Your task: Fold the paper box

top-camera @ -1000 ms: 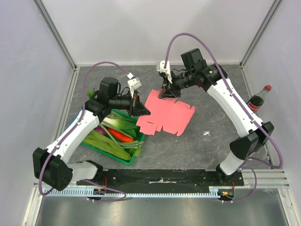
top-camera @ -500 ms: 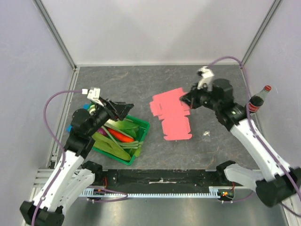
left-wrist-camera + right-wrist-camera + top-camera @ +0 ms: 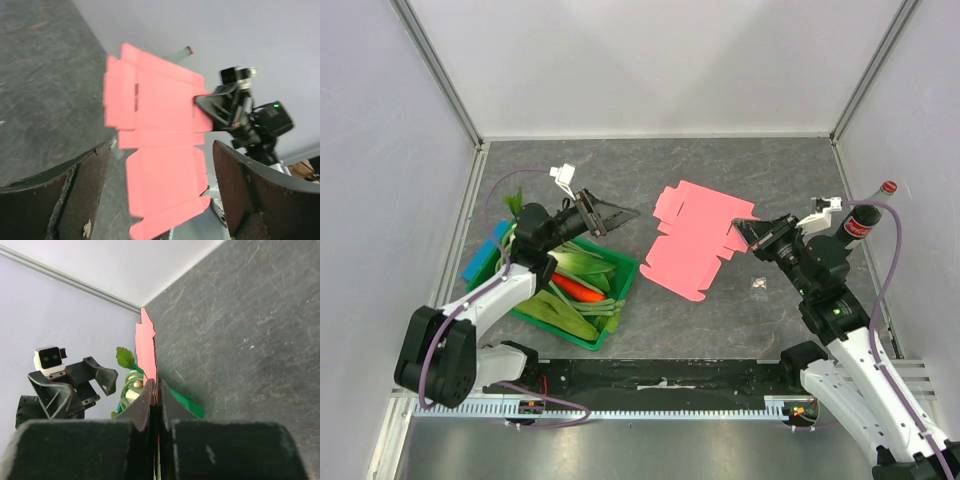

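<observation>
The paper box is a flat, unfolded pink cut-out with flaps in the middle of the table. My right gripper is shut on the box's right edge. In the right wrist view the card runs edge-on out of the closed right gripper. My left gripper hovers over the crate's far corner, open and empty, pointing at the box from a short way left of it. In the left wrist view the box lies ahead of the wide-apart left gripper.
A green crate of vegetables sits at the left, under the left arm, with a blue object beside it. A cola bottle stands by the right wall. A small scrap lies near the right arm.
The left gripper let go of the box's left edge and opened wide. The right gripper shut on the box, and its arm swung back to the right with it.
</observation>
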Robot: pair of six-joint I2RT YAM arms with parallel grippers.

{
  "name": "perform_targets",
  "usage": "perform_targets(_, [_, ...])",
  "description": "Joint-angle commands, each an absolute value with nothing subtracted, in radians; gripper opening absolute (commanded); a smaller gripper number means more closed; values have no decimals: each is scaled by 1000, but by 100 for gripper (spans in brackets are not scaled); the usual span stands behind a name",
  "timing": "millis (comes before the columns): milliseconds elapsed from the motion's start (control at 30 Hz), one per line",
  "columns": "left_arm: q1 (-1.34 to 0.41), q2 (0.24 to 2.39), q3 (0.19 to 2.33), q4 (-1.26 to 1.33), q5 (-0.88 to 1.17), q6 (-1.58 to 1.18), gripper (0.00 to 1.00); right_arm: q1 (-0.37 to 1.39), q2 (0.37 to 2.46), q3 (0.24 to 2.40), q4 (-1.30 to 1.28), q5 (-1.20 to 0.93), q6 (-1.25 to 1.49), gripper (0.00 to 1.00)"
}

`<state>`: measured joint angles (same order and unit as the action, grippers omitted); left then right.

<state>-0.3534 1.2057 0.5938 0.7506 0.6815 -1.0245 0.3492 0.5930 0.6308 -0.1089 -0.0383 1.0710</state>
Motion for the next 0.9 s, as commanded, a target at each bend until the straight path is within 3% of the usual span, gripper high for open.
perform_targets(0, [-373, 1276, 689, 952, 772, -1149, 90, 350, 589, 582, 77, -103, 1207, 0])
perform_targets(167, [-385, 1305, 695, 878, 681, -1148, 83, 348, 581, 546, 167, -138, 1258, 0])
perform_targets(367, [-411, 1321, 750, 776, 652, -1108, 85, 348, 610, 537, 215, -196, 1270, 0])
perform_targets(467, [-416, 1353, 790, 801, 686, -1115, 68, 348, 620, 535, 238, -233, 1264, 0])
perform_targets(567, [-416, 1359, 811, 787, 713, -1089, 30, 347, 629, 531, 291, -302, 1200, 3])
perform_targets(600, [-416, 1358, 818, 775, 725, -1056, 14, 348, 632, 541, 290, -349, 1105, 13])
perform_targets(633, [-416, 1353, 828, 735, 738, -1033, 6, 347, 637, 552, 260, -373, 1038, 24])
perform_targets(667, [-416, 1339, 831, 720, 761, -1007, 2, 344, 662, 573, 209, -388, 966, 59])
perform_targets(700, [-416, 1332, 831, 700, 776, -952, 2, 341, 690, 668, 137, -423, 875, 70])
perform_targets(767, [-416, 1309, 839, 628, 833, -890, 2, 337, 795, 814, -223, -372, 527, 87])
perform_targets(867, [-416, 1290, 844, 571, 927, -775, 2, 339, 880, 963, -422, -351, 280, 97])
